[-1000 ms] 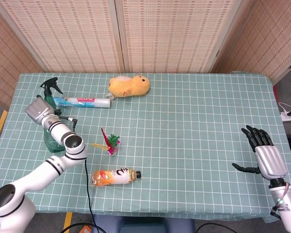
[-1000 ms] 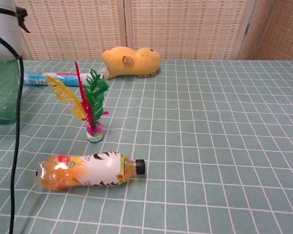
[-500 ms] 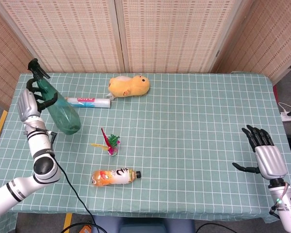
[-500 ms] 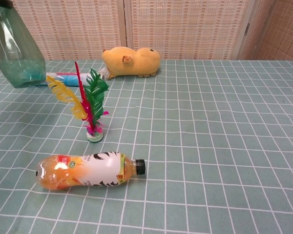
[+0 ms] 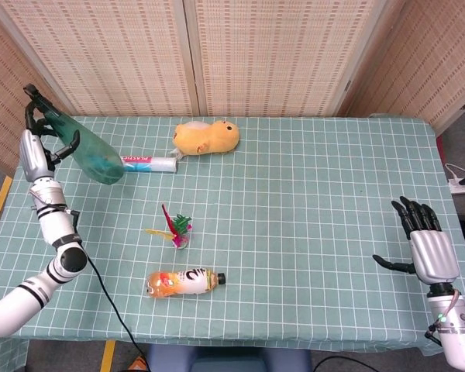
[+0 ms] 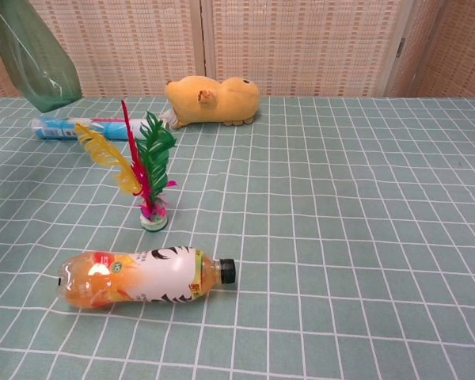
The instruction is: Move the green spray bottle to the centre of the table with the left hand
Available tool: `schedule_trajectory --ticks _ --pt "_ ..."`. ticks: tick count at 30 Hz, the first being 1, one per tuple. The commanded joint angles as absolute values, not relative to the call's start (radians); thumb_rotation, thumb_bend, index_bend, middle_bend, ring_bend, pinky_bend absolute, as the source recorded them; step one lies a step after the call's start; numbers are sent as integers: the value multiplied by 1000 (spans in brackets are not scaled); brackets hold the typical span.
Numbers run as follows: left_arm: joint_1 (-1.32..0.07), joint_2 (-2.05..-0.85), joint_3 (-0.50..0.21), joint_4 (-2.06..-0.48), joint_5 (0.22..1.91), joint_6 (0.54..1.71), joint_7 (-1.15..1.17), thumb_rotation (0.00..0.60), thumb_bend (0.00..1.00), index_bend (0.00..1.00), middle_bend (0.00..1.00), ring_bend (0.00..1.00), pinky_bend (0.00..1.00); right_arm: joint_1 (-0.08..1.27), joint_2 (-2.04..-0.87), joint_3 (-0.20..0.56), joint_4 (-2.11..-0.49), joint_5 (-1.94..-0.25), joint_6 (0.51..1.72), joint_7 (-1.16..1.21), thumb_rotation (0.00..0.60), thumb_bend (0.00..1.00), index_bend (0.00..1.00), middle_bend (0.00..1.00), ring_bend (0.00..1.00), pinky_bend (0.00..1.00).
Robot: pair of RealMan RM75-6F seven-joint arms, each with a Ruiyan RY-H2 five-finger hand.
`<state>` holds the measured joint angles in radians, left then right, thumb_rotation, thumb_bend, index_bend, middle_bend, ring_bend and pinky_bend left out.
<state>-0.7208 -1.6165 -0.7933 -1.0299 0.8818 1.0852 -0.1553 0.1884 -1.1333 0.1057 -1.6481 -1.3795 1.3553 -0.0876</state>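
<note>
The left hand (image 5: pixel 37 147) holds the green bottle (image 5: pixel 89 151) by its thin neck, up in the air, and the bottle tips down and out to the right of the hand. The bottle looks like light, see-through plastic, smooth and maybe slippery, so the neck seems the best place to hold. Far off, the right hand (image 5: pixel 428 246) is open and holds nothing.

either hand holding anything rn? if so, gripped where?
The left hand grips the green spray bottle around its neck, just below the trigger head, bottle tilted and clear of the table. The right hand holds nothing, fingers spread.
</note>
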Motion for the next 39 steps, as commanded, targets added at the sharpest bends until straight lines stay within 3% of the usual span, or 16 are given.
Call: schedule_trajectory --ticks 1,6,13,21,39 --pt "-775 -1682 -690 -842 1041 1077 -327 600 371 70 674 426 214 191 -1133 107 -1656 -1367 1348 -107 600 0 44 0 0 0" --pt "-800 -1749 -581 -629 1160 1096 -497 600 363 42 663 412 199 192 -1130 113 -1672 -1342 1336 -120 600 0 45 0 0 0" --pt "-825 -1785 -534 -495 1192 1069 -670 600 363 42 663 412 194 197 -1136 113 -1678 -1330 1334 -172 600 0 46 0 0 0" --pt "-770 -1745 -428 -559 1283 1135 -787 600 357 27 663 409 187 199 -1143 113 -1678 -1322 1336 -207 600 0 45 0 0 0" --pt "-725 -1684 -371 -658 1337 1209 -1003 600 347 20 660 400 167 197 -1163 118 -1683 -1301 1359 -284 600 0 46 0 0 0"
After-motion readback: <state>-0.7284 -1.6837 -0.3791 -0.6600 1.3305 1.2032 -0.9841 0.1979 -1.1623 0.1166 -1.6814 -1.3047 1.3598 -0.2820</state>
